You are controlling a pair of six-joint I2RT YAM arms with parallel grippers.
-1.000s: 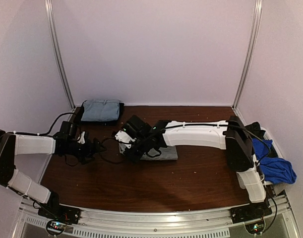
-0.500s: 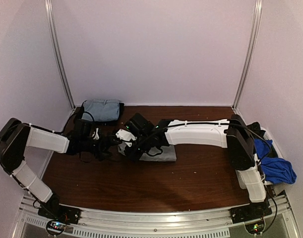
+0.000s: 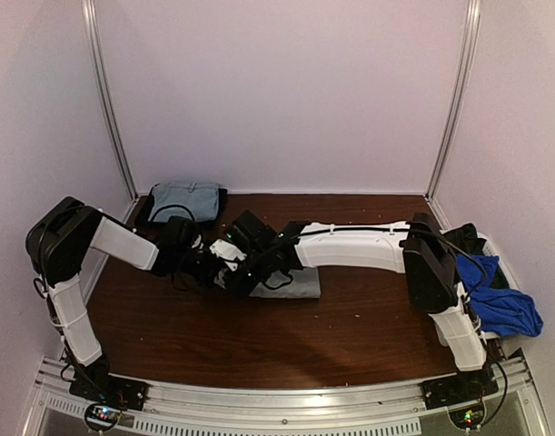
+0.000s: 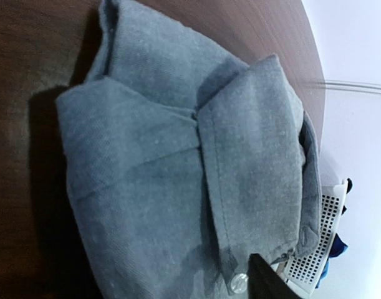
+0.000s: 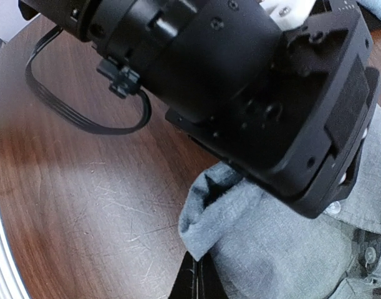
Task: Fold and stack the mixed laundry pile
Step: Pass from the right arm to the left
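The folded grey shirt [image 3: 295, 283] lies mid-worktop [image 3: 350, 336], its left edge apparently steadied by the closed right pincer [image 5: 193, 277] so that the left pincer [image 3: 218, 263], close alongside, can work the fold; whether the right nips cloth cannot be told, the close quarters masking it, but the left's jaws stand about half open, closing.

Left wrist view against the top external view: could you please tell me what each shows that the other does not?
Only the left wrist view: the grey shirt's collar folds and a button, close up. Only the top external view: the left arm and right arm meeting over that shirt, and a folded stack at the back left corner. Both: the shirt on the brown table, the white bin and the royal-blue piece at it.
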